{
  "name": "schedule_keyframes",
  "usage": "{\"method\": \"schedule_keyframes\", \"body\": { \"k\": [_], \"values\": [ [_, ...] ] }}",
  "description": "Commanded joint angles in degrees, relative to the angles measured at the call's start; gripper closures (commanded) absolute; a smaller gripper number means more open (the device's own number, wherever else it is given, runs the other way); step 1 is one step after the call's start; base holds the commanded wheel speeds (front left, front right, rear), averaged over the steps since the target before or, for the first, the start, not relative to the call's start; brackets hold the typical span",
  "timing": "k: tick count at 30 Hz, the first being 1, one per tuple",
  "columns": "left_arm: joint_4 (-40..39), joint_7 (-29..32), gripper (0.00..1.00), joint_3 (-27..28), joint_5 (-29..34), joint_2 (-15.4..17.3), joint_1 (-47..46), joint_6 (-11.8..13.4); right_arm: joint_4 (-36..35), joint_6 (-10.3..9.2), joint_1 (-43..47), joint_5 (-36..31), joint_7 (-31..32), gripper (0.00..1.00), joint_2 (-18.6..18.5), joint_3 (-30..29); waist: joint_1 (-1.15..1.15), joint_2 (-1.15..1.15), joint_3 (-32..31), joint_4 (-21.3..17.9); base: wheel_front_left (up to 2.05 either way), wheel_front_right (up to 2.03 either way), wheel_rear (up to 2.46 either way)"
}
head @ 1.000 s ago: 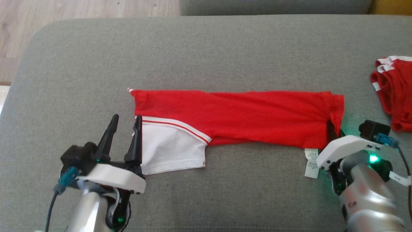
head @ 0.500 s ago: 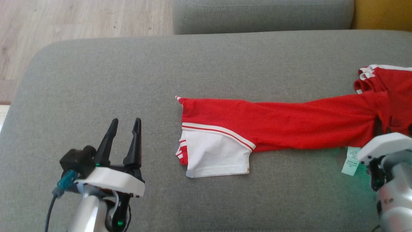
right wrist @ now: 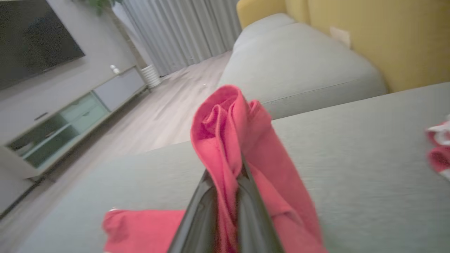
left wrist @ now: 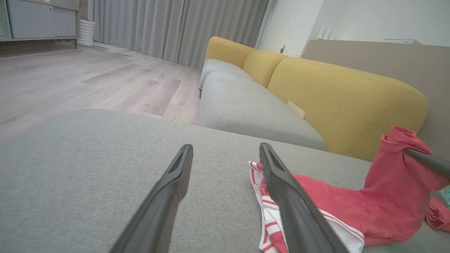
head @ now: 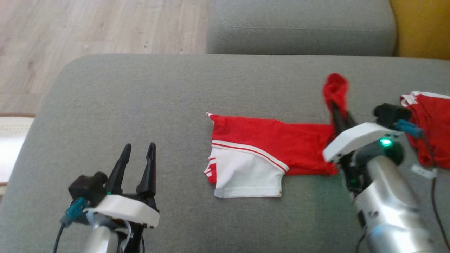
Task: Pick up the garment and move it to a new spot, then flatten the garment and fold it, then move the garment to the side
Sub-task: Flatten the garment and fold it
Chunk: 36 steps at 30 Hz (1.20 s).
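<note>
The garment [head: 267, 147], red with a white striped panel, lies on the grey cushion [head: 140, 98]. Its right end is lifted into a bunched peak. My right gripper [head: 334, 105] is shut on that raised end, with the cloth wrapped over its fingertips. The right wrist view shows the same grip: right gripper [right wrist: 226, 175] closed, red garment [right wrist: 225, 123] bulging above it. My left gripper [head: 139, 149] stands open over bare cushion, well left of the garment. In the left wrist view, the left gripper [left wrist: 225, 151] is empty and the garment [left wrist: 334, 203] lies to its right.
A second red and white garment [head: 429, 130] lies crumpled at the cushion's right edge, just beyond my right wrist. Another grey seat cushion [head: 299, 31] and a yellow backrest [head: 422, 28] lie behind. Wooden floor [head: 88, 28] lies past the cushion's rounded left corner.
The head camera has shifted. My right gripper dragged the garment rightward away from the left gripper, then raised its right end and brought it back toward the left. The left gripper stayed open.
</note>
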Motion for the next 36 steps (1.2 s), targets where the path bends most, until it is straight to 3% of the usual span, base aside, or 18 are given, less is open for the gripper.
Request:
{"method": "schedule_keyframes", "body": {
  "k": [1, 7, 16, 28, 29, 30, 36],
  "values": [
    [-1.45, -0.45, 0.0, 1.52, -0.01, 0.17, -1.27, -0.16, -4.07, -0.05, 0.16, 4.83, 0.33, 1.0, 0.63, 5.94, 0.0, 0.0, -0.35, 1.37, 0.0, 0.0, 0.0],
    [-1.1, -0.45, 0.0, 0.45, 0.0, 0.17, -1.4, -0.22, -5.18, -0.05, 1.8, 13.66, -1.34, 1.0, 0.65, 16.11, 0.0, 0.0, -0.33, 4.66, 0.0, 0.0, 0.0],
    [-0.72, -0.45, 0.0, -0.48, -0.1, 0.17, -1.9, -0.28, 1.01, -0.05, -0.52, 22.58, -4.97, 1.0, 0.66, 26.01, 0.0, 0.0, 1.2, 9.02, 0.0, 0.0, 0.0],
    [-0.35, -0.45, 0.0, -1.95, -0.49, 0.17, -2.86, -0.33, 7.9, -0.05, -4.71, 32.18, -8.07, 1.0, 0.66, 38.05, 0.0, 0.0, 2.92, 11.52, 0.0, 0.0, 0.0],
    [-0.31, -0.45, 0.0, -2.08, -0.54, 0.17, -2.99, -0.33, 8.54, -0.05, -4.95, 32.67, -7.97, 0.65, 0.66, 39.42, 0.0, 0.0, 3.04, 11.62, 0.0, 0.0, 0.0],
    [-0.29, -0.45, 0.0, -2.18, -0.59, 0.17, -3.11, -0.33, 8.79, -0.05, -5.13, 33.14, -8.05, 0.0, 0.66, 40.77, 0.0, 0.0, 3.15, 11.7, 0.0, 0.0, 0.0],
    [0.03, -0.45, 0.0, -2.0, -0.55, 0.17, -3.29, -0.32, 2.96, -0.05, -4.83, 40.36, -7.81, 0.0, 0.66, 48.7, 0.0, 0.0, 3.12, 11.22, 0.0, 0.0, 0.0]
  ]
}}
